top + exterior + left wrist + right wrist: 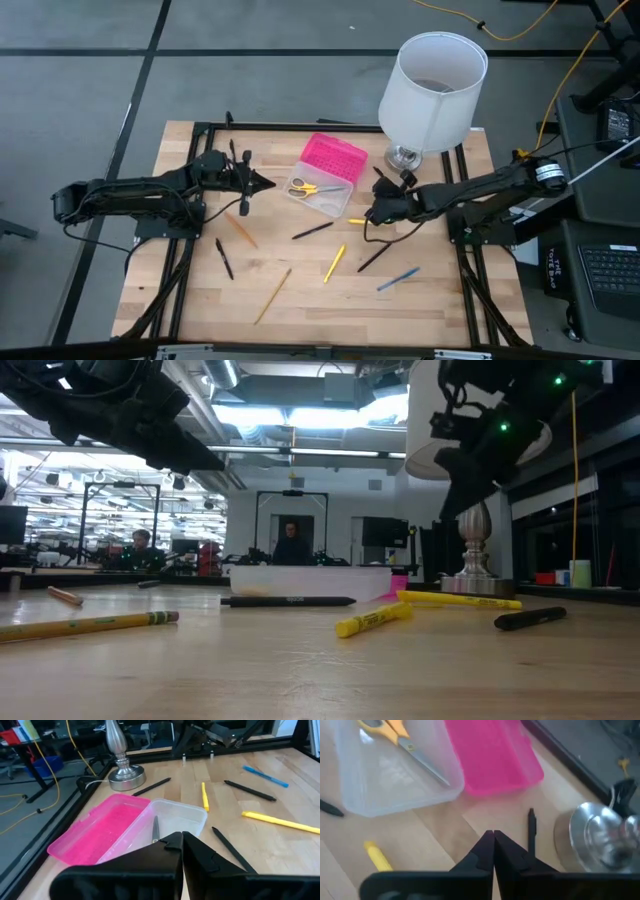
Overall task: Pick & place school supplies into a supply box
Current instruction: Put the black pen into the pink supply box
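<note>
Fingers: both pairs are pressed together with nothing between them. Your left gripper [268, 184] hangs above the desk [430, 300] just left of the supply box [327, 175], tips pointing toward it; in the left wrist view the closed tips [181, 839] sit right at the edge of the clear half. Your right gripper [368, 214] is over the desk just right of the box, near the foot of the white lamp [432, 88]; its closed tips [493, 838] point at the pink half.

Supply box: lies open toward the back middle of the desk, pink half [492, 755] on the lamp side, clear half [390, 775] on the near side. The yellow-handled scissors [312, 187] lie inside the clear half.

On the desk, outside the box:
- black pen [312, 231] just in front of the box
- yellow highlighter [334, 263] in front of that pen
- short yellow marker [356, 221] beside the right gripper
- black pen [375, 258] below the right gripper
- blue pen [398, 279] toward the front right
- black pen [224, 258] and orange-tan pencil [240, 230] on the left side
- yellow pencil [272, 296] near the front edge

A person [291, 543] shows in the room beyond the desk.
</note>
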{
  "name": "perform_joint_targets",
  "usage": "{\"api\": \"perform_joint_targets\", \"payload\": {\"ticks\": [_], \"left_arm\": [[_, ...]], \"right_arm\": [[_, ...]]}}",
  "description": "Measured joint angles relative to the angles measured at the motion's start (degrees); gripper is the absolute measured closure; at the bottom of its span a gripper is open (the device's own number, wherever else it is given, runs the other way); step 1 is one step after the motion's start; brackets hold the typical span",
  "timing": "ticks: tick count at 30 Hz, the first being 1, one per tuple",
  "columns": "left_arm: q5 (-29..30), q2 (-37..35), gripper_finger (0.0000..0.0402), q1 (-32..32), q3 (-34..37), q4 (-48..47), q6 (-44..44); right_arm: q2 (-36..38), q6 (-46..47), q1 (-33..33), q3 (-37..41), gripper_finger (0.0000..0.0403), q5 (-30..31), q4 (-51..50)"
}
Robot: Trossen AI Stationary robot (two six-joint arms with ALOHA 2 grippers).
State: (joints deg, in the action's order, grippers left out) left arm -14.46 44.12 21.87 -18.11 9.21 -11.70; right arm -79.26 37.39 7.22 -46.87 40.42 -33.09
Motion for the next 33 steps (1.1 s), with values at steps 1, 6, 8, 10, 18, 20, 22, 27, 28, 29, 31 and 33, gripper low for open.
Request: {"api": "perform_joint_targets", "payload": {"ticks": [1,6,8,10,18,20,22,27,28,29,31,33], "left_arm": [[0.0,0.0,0.0400,0.0,0.0,0.0,0.0],[0.0,0.0,0.0396,0.0,0.0,0.0,0.5],[0.0,0.0,0.0396,0.0,0.0,0.0,0.6],[-0.4,0.0,0.0398,0.0,0.0,-0.1,0.6],[-0.5,0.0,0.0398,0.0,0.0,-0.2,2.0],[-0.5,0.0,0.0396,0.0,0.0,-0.2,2.0],[-0.5,0.0,0.0396,0.0,0.0,-0.2,2.0],[-0.5,0.0,0.0399,0.0,0.0,-0.2,2.1],[-0.5,0.0,0.0400,0.0,0.0,-0.2,2.1],[-0.5,0.0,0.0400,0.0,0.0,-0.2,2.1],[-0.5,0.0,0.0399,0.0,0.0,-0.2,2.1],[-0.5,0.0,0.0397,0.0,0.0,-0.2,2.1]], "right_arm": [[-0.3,1.8,-0.1,0.3,0.0389,0.0,-0.4],[-1.5,4.6,-1.8,1.1,0.0386,-1.4,-1.7],[-1.8,6.5,-3.4,1.1,0.0387,-4.4,-1.6],[-1.8,10.8,-5.5,1.1,0.0387,-7.9,-1.6],[-2.0,11.2,-12.2,1.1,0.0385,-12.3,-2.2],[-2.0,10.0,-13.1,1.1,0.0385,-11.8,-2.7],[-2.0,9.7,-13.9,1.1,0.0384,-11.0,-3.4],[-2.0,8.8,-14.6,1.2,0.0384,-10.8,-4.2],[-2.0,8.7,-14.6,1.3,0.0384,-10.3,-4.1],[-2.0,8.7,-14.6,1.5,0.0384,-10.0,-3.9],[-2.0,8.6,-14.6,2.6,0.0384,-9.6,-3.6],[-2.0,9.2,-14.6,4.1,0.0384,-9.6,-3.3]]}}
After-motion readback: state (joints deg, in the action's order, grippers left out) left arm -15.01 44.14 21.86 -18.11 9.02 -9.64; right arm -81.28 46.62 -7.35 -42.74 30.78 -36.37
